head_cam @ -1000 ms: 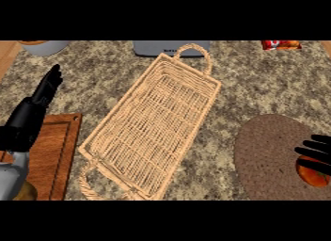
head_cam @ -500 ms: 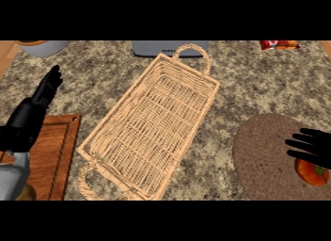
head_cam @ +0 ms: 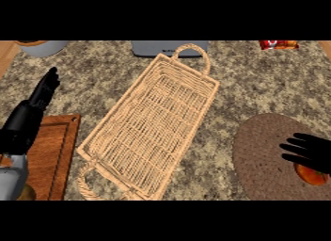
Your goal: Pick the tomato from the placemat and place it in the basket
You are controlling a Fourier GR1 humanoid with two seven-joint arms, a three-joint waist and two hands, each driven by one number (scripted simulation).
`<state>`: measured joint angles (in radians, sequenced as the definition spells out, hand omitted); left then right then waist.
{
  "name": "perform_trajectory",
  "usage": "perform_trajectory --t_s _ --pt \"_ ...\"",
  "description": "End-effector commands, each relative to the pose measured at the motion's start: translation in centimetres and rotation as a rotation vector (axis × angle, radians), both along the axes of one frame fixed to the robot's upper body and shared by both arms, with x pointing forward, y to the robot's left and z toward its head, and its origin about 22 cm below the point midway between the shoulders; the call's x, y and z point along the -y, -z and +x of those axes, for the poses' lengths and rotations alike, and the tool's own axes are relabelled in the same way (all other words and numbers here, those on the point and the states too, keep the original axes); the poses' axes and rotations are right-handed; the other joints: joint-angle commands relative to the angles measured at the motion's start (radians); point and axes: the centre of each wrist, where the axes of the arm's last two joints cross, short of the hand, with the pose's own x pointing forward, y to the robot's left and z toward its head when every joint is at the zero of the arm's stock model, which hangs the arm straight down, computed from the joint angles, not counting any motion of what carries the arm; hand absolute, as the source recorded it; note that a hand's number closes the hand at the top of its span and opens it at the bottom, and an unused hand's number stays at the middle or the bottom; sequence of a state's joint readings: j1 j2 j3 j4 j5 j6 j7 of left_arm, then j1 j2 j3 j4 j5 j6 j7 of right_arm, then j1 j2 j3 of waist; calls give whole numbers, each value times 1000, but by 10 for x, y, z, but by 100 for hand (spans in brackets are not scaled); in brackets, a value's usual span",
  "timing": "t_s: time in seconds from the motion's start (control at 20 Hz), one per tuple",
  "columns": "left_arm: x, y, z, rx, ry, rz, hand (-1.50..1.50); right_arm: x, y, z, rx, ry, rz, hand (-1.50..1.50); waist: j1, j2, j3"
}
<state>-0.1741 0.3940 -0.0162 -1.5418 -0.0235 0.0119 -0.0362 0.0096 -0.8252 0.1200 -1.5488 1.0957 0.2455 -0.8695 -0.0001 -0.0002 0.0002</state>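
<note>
A red-orange tomato (head_cam: 311, 174) lies on the brown oval placemat (head_cam: 265, 150) at the lower right, mostly covered by my right hand (head_cam: 321, 154). That hand hovers over it with fingers spread and straight, pointing left. The long wicker basket (head_cam: 151, 127) with loop handles runs diagonally across the counter's middle, with nothing in it. My left hand (head_cam: 38, 96) rests at the left edge, fingers straight and pointing up, holding nothing.
A wooden cutting board (head_cam: 54, 155) lies at the lower left beside the basket. A grey appliance (head_cam: 169, 47) sits at the back behind the basket handle, a bowl (head_cam: 40, 46) at the back left, a red packet (head_cam: 278, 44) at the back right.
My right hand has slid left and a little down over the placemat, covering more of the tomato. The left hand and basket are unmoved.
</note>
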Motion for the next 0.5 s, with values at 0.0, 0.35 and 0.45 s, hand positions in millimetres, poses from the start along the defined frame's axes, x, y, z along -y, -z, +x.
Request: perform_trajectory --t_s 0.0,0.35,0.45 --pt "-3 -7 12 -6 -1 10 0 -11 1 18 -35 -2 17 -150 2 1 0" --pt "15 -13 12 -13 -10 -1 0 3 24 1 -18 12 5 -150 -3 0 0" --pt "8 -2 6 0 0 18 0 14 29 0 -36 1 -21 -150 -2 0 0"
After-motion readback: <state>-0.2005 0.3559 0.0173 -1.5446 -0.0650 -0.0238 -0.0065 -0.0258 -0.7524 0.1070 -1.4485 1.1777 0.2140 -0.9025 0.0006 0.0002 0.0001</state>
